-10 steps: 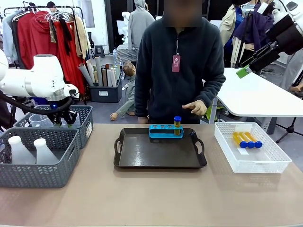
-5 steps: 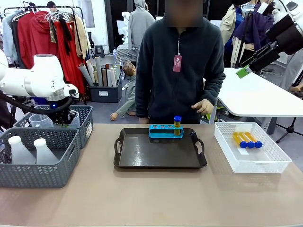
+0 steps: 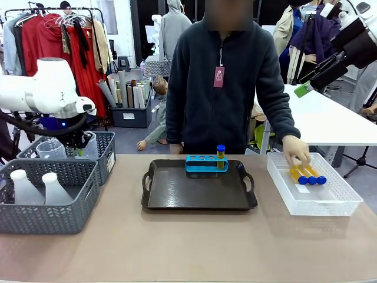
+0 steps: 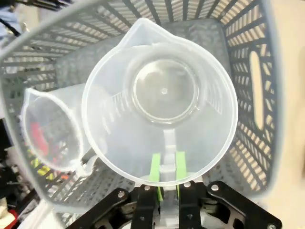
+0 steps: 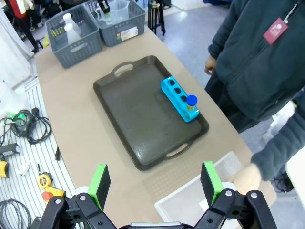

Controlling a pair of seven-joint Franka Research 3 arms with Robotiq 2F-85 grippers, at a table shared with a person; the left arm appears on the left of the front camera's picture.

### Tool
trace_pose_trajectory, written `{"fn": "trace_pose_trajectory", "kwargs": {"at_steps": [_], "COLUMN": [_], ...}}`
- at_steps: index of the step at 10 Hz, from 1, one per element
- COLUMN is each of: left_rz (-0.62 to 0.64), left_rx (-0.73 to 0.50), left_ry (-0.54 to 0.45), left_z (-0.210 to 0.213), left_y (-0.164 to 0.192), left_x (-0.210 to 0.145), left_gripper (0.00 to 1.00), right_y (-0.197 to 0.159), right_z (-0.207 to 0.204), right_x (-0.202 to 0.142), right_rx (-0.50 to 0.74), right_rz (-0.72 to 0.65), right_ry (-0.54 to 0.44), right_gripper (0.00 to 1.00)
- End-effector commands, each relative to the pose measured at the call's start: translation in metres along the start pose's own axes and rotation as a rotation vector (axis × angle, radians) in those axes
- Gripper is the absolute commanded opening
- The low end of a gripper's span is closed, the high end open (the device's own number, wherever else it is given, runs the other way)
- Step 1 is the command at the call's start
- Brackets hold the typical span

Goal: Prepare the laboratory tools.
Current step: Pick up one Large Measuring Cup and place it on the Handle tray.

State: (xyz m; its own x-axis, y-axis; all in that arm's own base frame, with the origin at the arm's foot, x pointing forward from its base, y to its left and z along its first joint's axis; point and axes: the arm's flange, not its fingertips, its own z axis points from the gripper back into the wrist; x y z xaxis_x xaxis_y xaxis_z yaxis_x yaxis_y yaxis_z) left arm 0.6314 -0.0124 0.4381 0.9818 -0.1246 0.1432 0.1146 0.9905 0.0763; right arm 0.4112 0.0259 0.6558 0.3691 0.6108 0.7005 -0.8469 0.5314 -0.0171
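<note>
Grey slotted plastic makes up both baskets at the left edge of the bench [image 3: 188,247]. The near basket [image 3: 41,219], at the front left corner, holds two white conical flasks [image 3: 25,187], upright and side by side. The far basket [image 3: 106,141], just behind it, holds two clear measuring cups. A loose cup [image 3: 50,150] sits in its left part. The held measuring cup [image 4: 159,95] is just beside that one, mouth up, with its spout on the side opposite the handle. The left pincer [image 4: 167,164] is closed on its handle, green pads pressing it from both sides. Both cups look empty. Whether the held cup's base touches the basket floor I cannot tell.

At the middle of the bench lies the dark tray [image 3: 177,203], with a handle at its left and right ends. The blue tube rack [image 3: 203,165] stands along the tray's far edge. One amber tube with a blue cap [image 3: 220,154] stands upright in the rack's right-most hole, with three open holes to its left.

By the right edge sits the white mesh bin [image 3: 341,206]. Three amber tubes [image 3: 307,173] lie side by side in its far part, blue caps toward the near edge of the bench. The person's hand [image 3: 294,152] reaches into the bin, fingers on the tubes' far ends.

The right pincer [image 5: 155,183] hangs high above the bench, its jaws spread wide and holding nothing.
</note>
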Motion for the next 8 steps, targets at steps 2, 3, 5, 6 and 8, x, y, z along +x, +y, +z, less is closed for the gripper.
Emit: {"fn": "trace_pose_trajectory", "kwargs": {"at_steps": [2, 3, 5, 6, 8], "left_rz": [-0.142, -0.203, -0.354, -0.470, -0.567], "left_rx": [0.013, 0.010, -0.040, -0.078, -0.081], "left_ry": [-0.039, -0.067, -0.075, -0.061, -0.066], "left_z": [0.074, 0.101, 0.155, 0.175, 0.209], "left_y": [0.010, 0.009, 0.010, 0.010, 0.012], "left_x": [-0.013, -0.017, -0.022, -0.025, -0.030], "left_gripper": [0.00, 0.00, 0.00, 0.00, 0.00], "right_y": [-0.001, -0.001, -0.001, -0.001, -0.001], "right_z": [0.000, 0.000, 0.000, 0.000, 0.000], "right_x": [0.001, 0.001, 0.001, 0.001, 0.001], "right_rx": [0.012, 0.012, 0.012, 0.012, 0.012], "right_rz": [0.003, 0.003, 0.003, 0.003, 0.003], "right_ry": [-0.020, -0.020, -0.020, -0.020, -0.020], "right_gripper": [1.00, 1.00, 1.00, 1.00, 1.00]}}
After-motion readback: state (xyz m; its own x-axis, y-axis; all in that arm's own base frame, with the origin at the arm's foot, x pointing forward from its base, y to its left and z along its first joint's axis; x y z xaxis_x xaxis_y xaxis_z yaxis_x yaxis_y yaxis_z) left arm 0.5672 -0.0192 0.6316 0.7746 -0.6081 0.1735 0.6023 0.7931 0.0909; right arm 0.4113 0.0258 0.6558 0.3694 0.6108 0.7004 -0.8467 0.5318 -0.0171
